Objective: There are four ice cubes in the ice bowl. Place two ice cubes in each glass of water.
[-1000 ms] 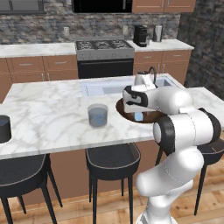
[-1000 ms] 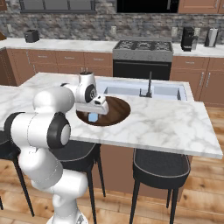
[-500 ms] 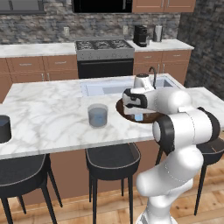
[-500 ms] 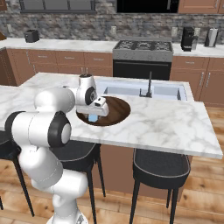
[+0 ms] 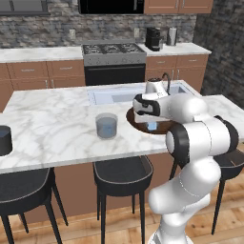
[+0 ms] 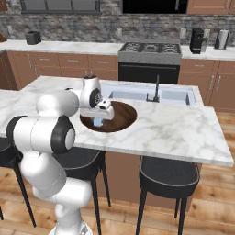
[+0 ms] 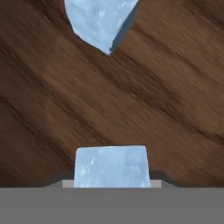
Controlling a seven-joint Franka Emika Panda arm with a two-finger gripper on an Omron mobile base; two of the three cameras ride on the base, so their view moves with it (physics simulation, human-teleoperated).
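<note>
My gripper (image 5: 151, 125) is down inside the ice bowl (image 5: 138, 125), which sits on the marble island counter (image 5: 52, 128) just in front of the sink (image 5: 114, 94). From the right side the hand (image 6: 98, 120) reaches into the bowl (image 6: 120, 118) at its left part, with a pale blue ice cube (image 6: 98, 121) right below it. Looking along my hand, 1 ice cube (image 7: 112, 166) sits square at the bottom edge, where my fingertips would be, resting on the brown wooden floor of the bowl (image 7: 166, 113). The tips themselves are hidden behind it, so I cannot tell whether my jaws are pinching this cube or merely standing around it. A 2nd ice cube (image 7: 99, 22) lies well apart from the 1st, turned corner-on toward me and cut by the frame edge.

The see-through glass of water (image 5: 106, 125) stands on the counter to the left of the bowl, near it but not touching. The dark glass (image 5: 4, 140) stands far off at the counter's left end. A black stove (image 5: 114, 57) sits against the back wall, with a coffee maker (image 5: 153, 39) on the counter to its right.
</note>
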